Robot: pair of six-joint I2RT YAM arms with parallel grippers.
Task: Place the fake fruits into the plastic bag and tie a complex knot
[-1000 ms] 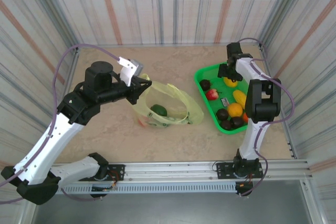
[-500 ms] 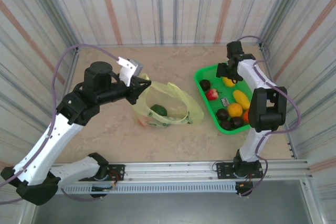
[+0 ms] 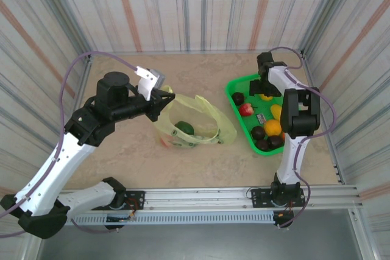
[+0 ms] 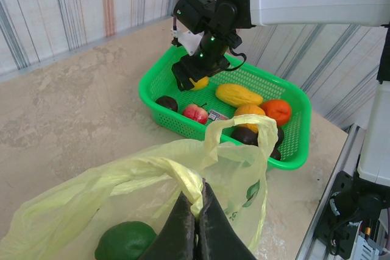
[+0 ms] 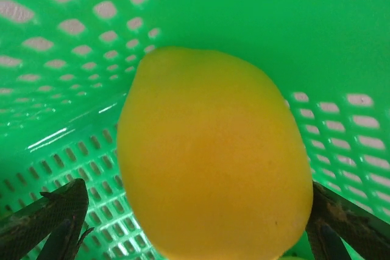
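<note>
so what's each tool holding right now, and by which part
Left tool pinches the plastic bag by its bunched top edge. Right tool holds nothing yet: its open fingers straddle the yellow fruit in the basket.

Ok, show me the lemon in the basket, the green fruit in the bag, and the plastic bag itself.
lemon [image 5: 210, 156]: right wrist view, centre of its yellow skin.
green fruit [image 4: 125, 243]: left wrist view, its rounded top.
plastic bag [image 4: 244, 165]: left wrist view, its translucent right-hand wall.

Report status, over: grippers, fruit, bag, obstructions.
Left gripper shut on bag rim, mouth open. Right gripper open astride lemon in basket. One green fruit bagged. No obstruction seen.
</note>
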